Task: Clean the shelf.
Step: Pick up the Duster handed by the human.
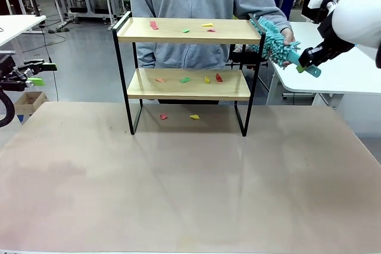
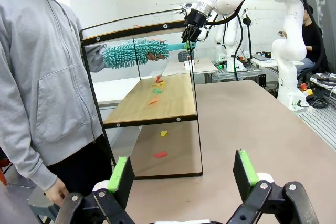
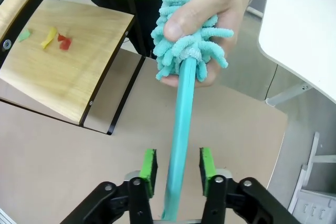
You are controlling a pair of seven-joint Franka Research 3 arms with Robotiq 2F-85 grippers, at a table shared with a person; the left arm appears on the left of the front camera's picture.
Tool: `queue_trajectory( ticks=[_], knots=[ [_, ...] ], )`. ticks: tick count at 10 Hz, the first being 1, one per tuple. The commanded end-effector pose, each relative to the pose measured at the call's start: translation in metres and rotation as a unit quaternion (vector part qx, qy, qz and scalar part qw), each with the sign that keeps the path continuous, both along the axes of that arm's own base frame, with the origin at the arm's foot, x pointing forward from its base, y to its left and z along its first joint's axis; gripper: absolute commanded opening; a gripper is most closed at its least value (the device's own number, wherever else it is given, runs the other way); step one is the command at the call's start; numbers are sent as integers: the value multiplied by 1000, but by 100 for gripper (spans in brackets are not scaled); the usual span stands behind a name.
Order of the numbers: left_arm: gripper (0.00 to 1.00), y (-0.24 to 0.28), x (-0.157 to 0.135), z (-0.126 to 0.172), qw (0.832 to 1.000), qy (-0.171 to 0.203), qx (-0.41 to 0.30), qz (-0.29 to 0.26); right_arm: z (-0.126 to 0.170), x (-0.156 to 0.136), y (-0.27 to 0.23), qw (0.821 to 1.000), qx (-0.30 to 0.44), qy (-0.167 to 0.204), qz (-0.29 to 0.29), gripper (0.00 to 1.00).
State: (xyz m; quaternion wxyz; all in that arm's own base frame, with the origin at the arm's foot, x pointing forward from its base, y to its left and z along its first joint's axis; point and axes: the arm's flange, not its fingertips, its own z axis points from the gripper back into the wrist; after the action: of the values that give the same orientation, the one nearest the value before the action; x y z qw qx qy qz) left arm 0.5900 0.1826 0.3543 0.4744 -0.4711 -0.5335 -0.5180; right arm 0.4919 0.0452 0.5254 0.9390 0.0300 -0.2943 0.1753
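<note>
Right hand point(image 3: 177, 165) straddles the teal duster handle point(image 3: 181, 124), pads close on either side with slivers of gap; cannot tell if it grips yet. Person's fingers point(image 3: 210, 9) hold the fluffy head point(image 3: 181, 35) just beyond it, presumably a handover. Shelf point(image 1: 184, 30) stands beside this hand, paper scraps point(image 1: 186, 80) on both boards. Left hand point(image 2: 184, 174) open, idle, well away.

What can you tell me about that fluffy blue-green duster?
The duster has a head of soft teal noodle-like tufts, like chenille, and a smooth teal plastic-looking handle. It hangs tilted in the air beside the top board of the shelf. The person's hand grips the fluffy head. The handle runs between the green pads of the right gripper, with thin gaps showing on both sides.
</note>
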Motion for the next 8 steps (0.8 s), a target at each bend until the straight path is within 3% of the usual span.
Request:
queue_trajectory(
  ticks=[1,8],
  knots=[
    [100,0,-2,2,1000,-7,5,-1,0,7,1,1000,20,-9,-10,0],
    [100,0,-2,2,1000,-7,5,-1,4,3,-1,998,13,-23,-48,0]
  ],
)
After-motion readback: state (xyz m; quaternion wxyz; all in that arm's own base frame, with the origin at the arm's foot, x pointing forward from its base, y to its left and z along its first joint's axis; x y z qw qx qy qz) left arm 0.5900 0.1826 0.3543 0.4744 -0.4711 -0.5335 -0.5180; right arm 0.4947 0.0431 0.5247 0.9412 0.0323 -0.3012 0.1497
